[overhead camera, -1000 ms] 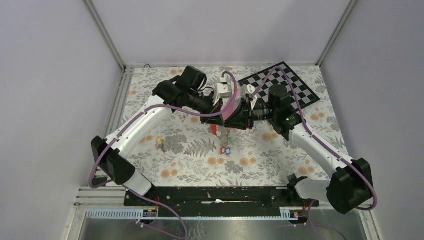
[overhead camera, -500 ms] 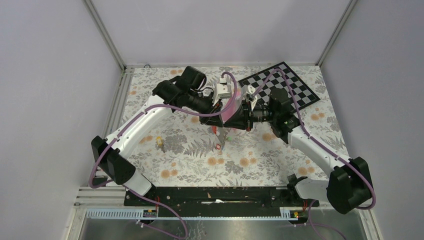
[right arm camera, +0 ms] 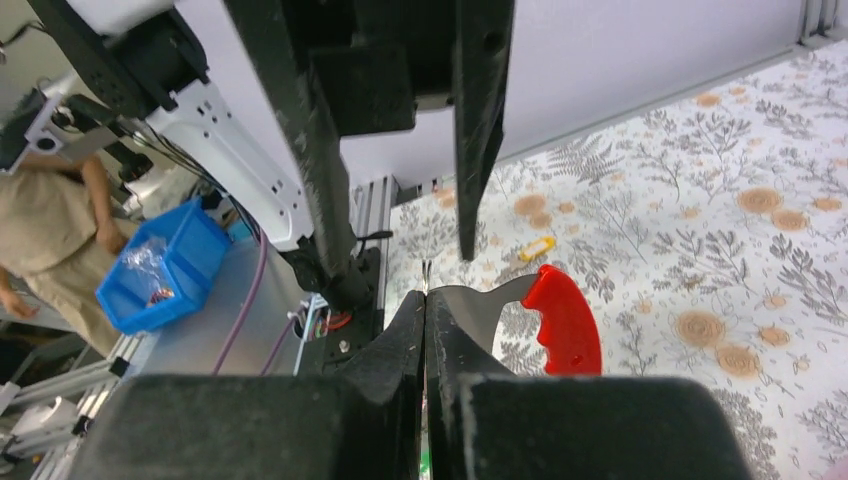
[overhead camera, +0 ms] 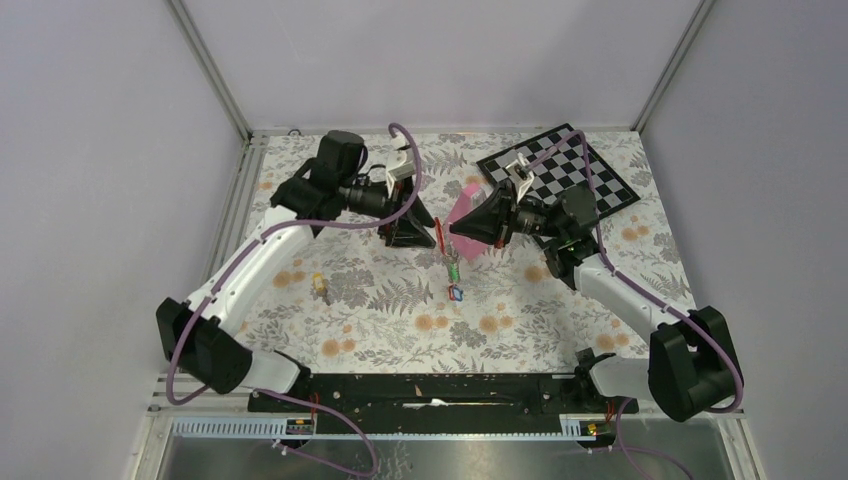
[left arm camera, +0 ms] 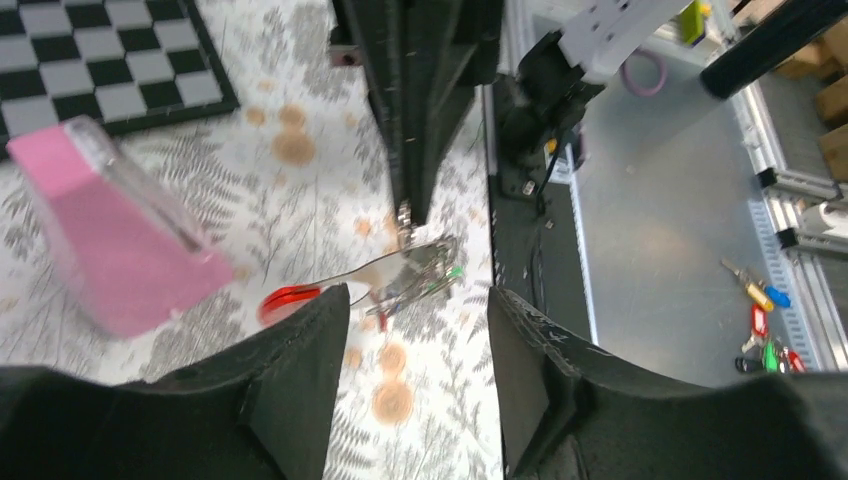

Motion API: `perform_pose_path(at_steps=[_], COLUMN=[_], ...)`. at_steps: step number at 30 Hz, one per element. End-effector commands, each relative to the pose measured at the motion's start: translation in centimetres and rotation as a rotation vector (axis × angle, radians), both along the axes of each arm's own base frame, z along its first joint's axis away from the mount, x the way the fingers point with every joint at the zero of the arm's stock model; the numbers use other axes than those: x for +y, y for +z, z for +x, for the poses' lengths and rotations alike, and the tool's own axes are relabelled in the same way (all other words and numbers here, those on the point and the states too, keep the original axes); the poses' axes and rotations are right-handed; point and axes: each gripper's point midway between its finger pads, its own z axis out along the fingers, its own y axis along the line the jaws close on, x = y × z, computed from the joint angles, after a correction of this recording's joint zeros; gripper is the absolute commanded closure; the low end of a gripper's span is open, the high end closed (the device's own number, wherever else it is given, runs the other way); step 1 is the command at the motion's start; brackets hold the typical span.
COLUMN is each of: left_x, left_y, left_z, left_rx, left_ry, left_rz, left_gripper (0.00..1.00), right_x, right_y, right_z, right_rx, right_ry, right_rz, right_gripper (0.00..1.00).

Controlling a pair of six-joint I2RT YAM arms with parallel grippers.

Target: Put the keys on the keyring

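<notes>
Now the right gripper (right arm camera: 425, 297) has its jaws pressed together on the grey side of the keyring (right arm camera: 562, 320), holding it in the air over the middle of the table (overhead camera: 380, 325), a little toward the far edge and just beside the pink pyramid (left arm camera: 110, 240). A small bunch of keys (overhead camera: 453, 272) hangs from the ring, seemingly already threaded on it. The left gripper (left arm camera: 418, 298) faces the ring with its jaws spread and touching nothing. One yellow-tagged key (overhead camera: 320, 287) lies flat on the table toward the left edge, well apart from the ring.

Most of the threading looks done, with that loose key left to add. The next move probably falls to the left arm: stay in the middle and close on the ring beside the right gripper. The right gripper needs only to hold the ring steady, with its opening side reachable.
</notes>
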Motion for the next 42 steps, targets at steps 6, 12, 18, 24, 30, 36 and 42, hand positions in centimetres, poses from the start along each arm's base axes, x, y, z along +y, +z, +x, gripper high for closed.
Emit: perform_pose_path(at_steps=[6,12,18,24,30,36,42], left_x=[-1.3,-1.7,-1.8,-1.8,-1.9,-2.0,-2.2], left_y=[5.5,5.5,5.0,4.7,4.3,3.8,3.8], left_z=[-0.8,-0.3,-0.1,0.2,0.4,0.4,0.4], left_rx=[-0.164,-0.155,-0.141,-0.135,-0.126,-0.102,-0.086], left_ry=[-0.068,-0.065,-0.054,-0.028,-0.012,-0.012,-0.015], left_rz=[-0.261,-0.284,-0.285,-0.284,-0.281,-0.279,-0.281], left_gripper=[0.52,0.6,0.64,0.61,0.63,0.77,0.84], right_x=[-0.4,-0.5,-0.6,-0.6,-0.6,-0.6,-0.6], right_y=[4.3,4.8,5.1,5.1,5.1,4.9,4.7], right_z=[0.4,0.5,0.3,0.2,0.1,0.3,0.4], right_rx=[-0.006,0.005,-0.002,-0.007,-0.013,-0.014,-0.015], right_ry=[-0.034,-0.038,-0.037,-0.031,-0.029,-0.033,-0.04], right_rz=[0.181,0.219,0.231,0.227,0.225,0.219,0.213], right_gripper=[1.0,1.0,1.0,1.0,1.0,1.0,1.0])
